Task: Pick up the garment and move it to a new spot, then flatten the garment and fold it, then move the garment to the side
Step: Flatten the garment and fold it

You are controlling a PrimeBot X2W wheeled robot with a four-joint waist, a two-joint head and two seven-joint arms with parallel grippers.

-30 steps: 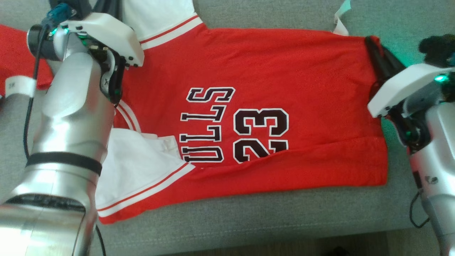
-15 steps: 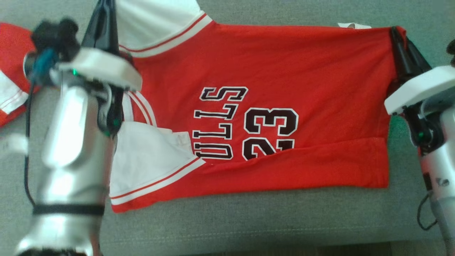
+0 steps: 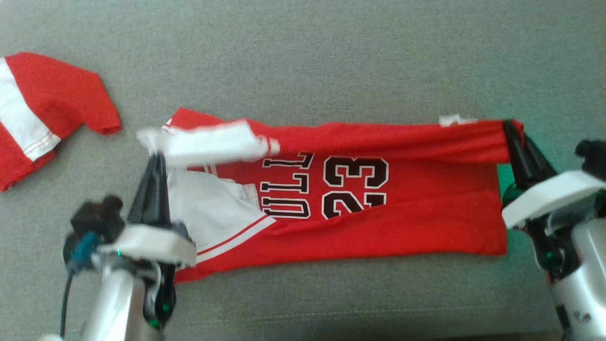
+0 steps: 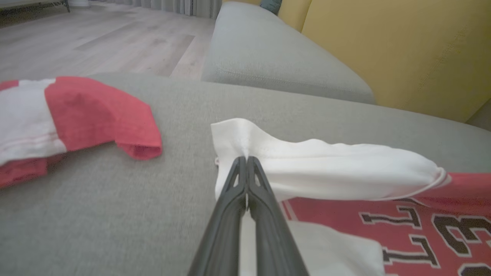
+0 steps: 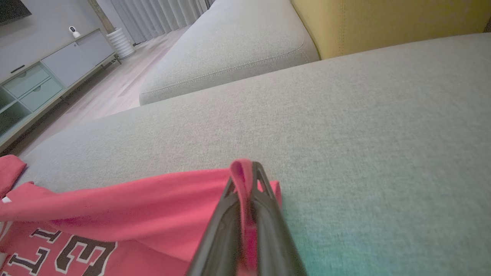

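Note:
The garment (image 3: 402,222) is a red jersey with white sleeves and black "23" lettering, lying across the grey sofa cushion. Its far edge is lifted and folding toward me. My left gripper (image 3: 154,161) is shut on the white sleeve corner (image 4: 245,142) at the garment's left end. My right gripper (image 3: 510,129) is shut on the red hem corner (image 5: 241,172) at the right end. Both corners are held above the cushion, with the cloth stretched between them.
A second red and white garment (image 3: 33,109) lies at the far left of the cushion (image 3: 303,57). In the wrist views, another grey cushion (image 5: 230,57) and a yellow backrest (image 4: 402,50) stand beyond, with wooden floor (image 4: 96,34) further off.
Both grippers have drawn the garment's far edge toward me, folding it over the lettering. The head view has also shifted, showing more bare cushion beyond.

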